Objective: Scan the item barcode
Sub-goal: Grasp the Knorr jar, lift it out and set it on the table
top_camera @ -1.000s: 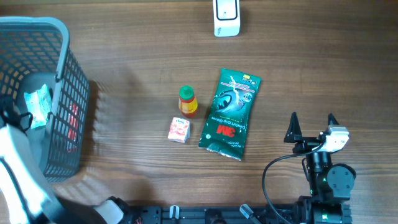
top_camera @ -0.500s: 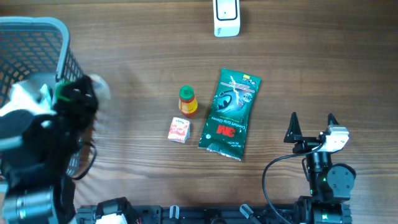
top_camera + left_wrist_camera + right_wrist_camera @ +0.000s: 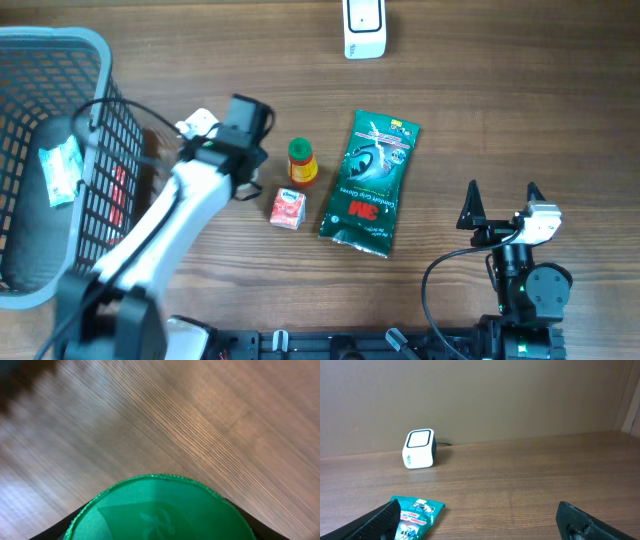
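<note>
The left gripper (image 3: pixel 248 112) – centre-left of the overhead frame, right of the basket (image 3: pixel 60 40) – is clamped on a green item (image 3: pixel 160 510), seen at the bottom of its wrist view. The right gripper (image 3: pixel 502 203), lower right, is released. The scanner (image 3: pixel 363 28) sits top centre.

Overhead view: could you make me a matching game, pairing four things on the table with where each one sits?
Things:
1. white box scanner
2. green foil packet
3. small white-and-red carton
4. grey plastic basket

Places:
A. at the table's left end
B. right of the green-capped bottle
C. alone at the far edge
D. just on the robot's side of that bottle

Pairs: 1-C, 2-B, 3-D, 4-A
</note>
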Available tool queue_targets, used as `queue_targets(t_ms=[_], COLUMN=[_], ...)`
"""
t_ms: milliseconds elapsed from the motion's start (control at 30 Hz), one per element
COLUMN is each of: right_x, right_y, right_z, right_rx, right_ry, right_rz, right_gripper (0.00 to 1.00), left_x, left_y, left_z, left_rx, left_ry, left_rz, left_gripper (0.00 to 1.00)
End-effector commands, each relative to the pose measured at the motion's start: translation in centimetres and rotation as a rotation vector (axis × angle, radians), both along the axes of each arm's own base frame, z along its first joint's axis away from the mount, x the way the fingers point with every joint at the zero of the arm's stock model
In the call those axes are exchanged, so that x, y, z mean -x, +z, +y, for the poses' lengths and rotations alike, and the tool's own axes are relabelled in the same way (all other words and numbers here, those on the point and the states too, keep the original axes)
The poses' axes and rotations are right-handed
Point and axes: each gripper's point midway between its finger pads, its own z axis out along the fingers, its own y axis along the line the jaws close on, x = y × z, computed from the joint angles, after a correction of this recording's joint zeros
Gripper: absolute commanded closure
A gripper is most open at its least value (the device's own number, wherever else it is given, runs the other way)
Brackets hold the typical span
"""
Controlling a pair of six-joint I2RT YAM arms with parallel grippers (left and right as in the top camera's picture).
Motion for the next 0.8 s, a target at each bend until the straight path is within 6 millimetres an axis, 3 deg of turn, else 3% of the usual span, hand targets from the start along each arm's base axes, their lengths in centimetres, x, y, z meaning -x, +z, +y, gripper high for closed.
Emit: queue_targets(t_ms=[0, 100, 267, 433, 500, 600, 667, 767], right_x=[0.0, 0.0, 0.0, 0.0, 0.0, 0.0, 0.0, 0.0], right_y=[0.0, 0.0, 0.0, 0.0, 0.0, 0.0, 0.0, 0.0], right_z=[0.1, 0.1, 0.1, 0.1, 0.1, 0.1, 0.1, 0.1], right_rx=[0.008, 0.008, 0.008, 0.008, 0.008, 0.008, 0.008, 0.008], right_ry=[0.007, 0.007, 0.007, 0.007, 0.007, 0.007, 0.007, 0.007], right_rz=[-0.001, -0.001, -0.001, -0.001, -0.001, -0.001, -0.001, -0.001], right_gripper=[0.00, 0.00, 0.00, 0.00, 0.01, 0.00, 0.00, 0.00], left_x=[-1.0, -1.2, -1.2, -1.0, -1.5, -2.4, -2.5, -1.0], left_y=[-3.5, -5.1, -3.8, -1.3, 1.4, 7.0, 14.2, 22.3], left_z=[-1.2, -2.9, -4.7, -4.1, -4.3, -4.8, -4.2, -1.2], left_rx=[-0.018, -0.055, -0.150, -0.179, -0.171, -0.156, -0.128, -0.080], left_ry=[0.102, 0.056, 0.004, 0.008, -0.032, -0.111, -0.148, -0.088], left_rz=[-0.008, -0.006, -0.092, -0.126, -0.164, -0.267, -0.405, -0.552], left_gripper=[0.44, 0.41, 0.03, 0.00, 0.00, 0.00, 0.00, 0.00])
